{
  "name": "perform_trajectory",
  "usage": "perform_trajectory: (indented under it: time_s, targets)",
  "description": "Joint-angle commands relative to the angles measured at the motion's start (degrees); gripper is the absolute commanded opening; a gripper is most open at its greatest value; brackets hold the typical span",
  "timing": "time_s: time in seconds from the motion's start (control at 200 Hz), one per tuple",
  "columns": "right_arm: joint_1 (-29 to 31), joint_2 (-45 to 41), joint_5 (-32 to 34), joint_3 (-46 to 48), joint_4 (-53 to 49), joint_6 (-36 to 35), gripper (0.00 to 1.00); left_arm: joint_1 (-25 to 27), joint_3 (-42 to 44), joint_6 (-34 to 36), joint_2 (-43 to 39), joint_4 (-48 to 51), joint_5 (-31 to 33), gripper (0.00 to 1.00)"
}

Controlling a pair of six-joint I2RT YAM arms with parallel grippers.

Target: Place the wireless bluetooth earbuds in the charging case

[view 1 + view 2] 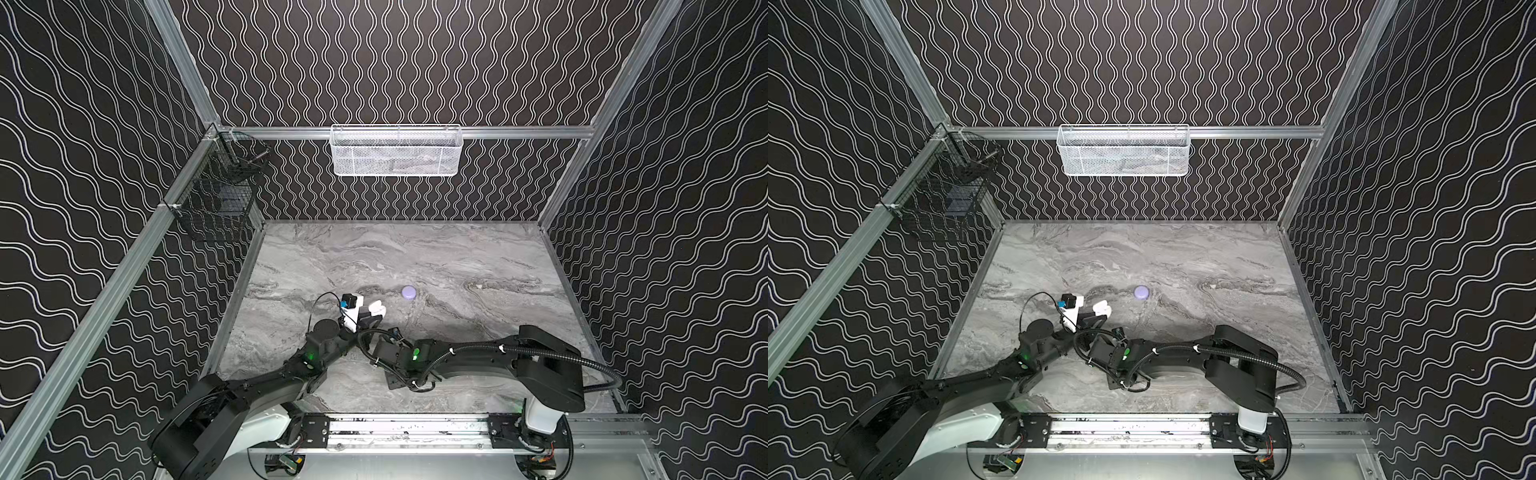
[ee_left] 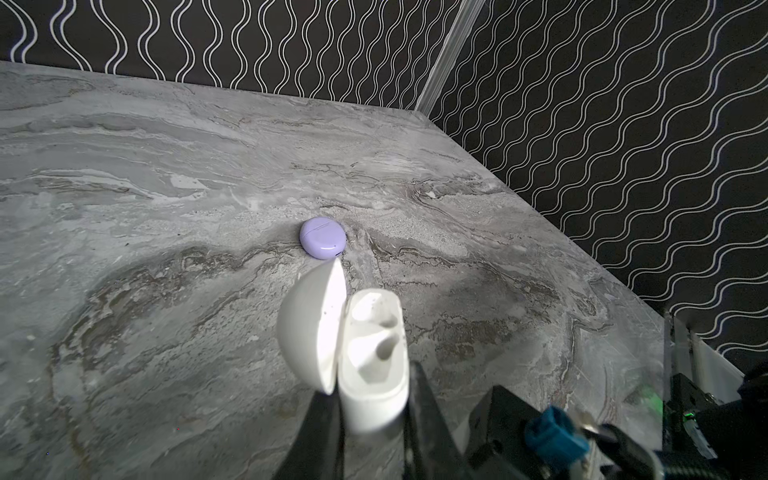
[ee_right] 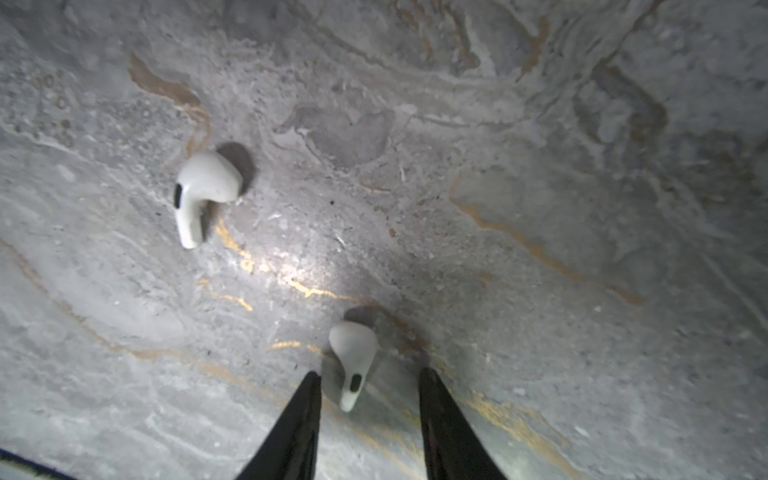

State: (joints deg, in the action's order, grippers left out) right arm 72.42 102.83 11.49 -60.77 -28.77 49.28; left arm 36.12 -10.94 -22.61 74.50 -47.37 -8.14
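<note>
Right gripper (image 3: 369, 372) part-open, jaws astride white earbud (image 3: 353, 353) lying on surface (image 3: 540, 166), not gripping it; second white earbud (image 3: 203, 183) well apart. Left gripper (image 2: 372, 386) clamped on open white charging case (image 2: 370, 345).

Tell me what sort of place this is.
Probably a robot test booth: a marble-look table walled by wavy-patterned panels, with two robot arms mounted on a metal rail.
</note>
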Motion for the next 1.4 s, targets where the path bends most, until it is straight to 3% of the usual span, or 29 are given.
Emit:
perform_trajectory:
  time_s: [0.0, 0.701, 0.966, 1.396]
  targets:
    - [0.09, 0.30, 0.06, 0.00, -1.36, 0.60, 0.39, -0.04, -0.31, -0.77, 0.15, -2.02, -1.17, 0.00]
    - [0.16, -0.30, 0.47, 0.25, -2.25, 0.39, 0.25, -0.17, -0.29, -0.86, 0.12, -2.02, -1.25, 0.00]
    - [0.22, -1.76, 0.45, -1.09, -2.08, -1.03, 0.29, -0.21, -0.31, -0.77, -0.01, -1.84, -1.18, 0.00]
    - [-0.20, 3.19, 2.63, -5.89, -5.27, -4.37, 0.30, -0.26, -0.31, -0.68, -0.25, -1.34, -0.92, 0.00]
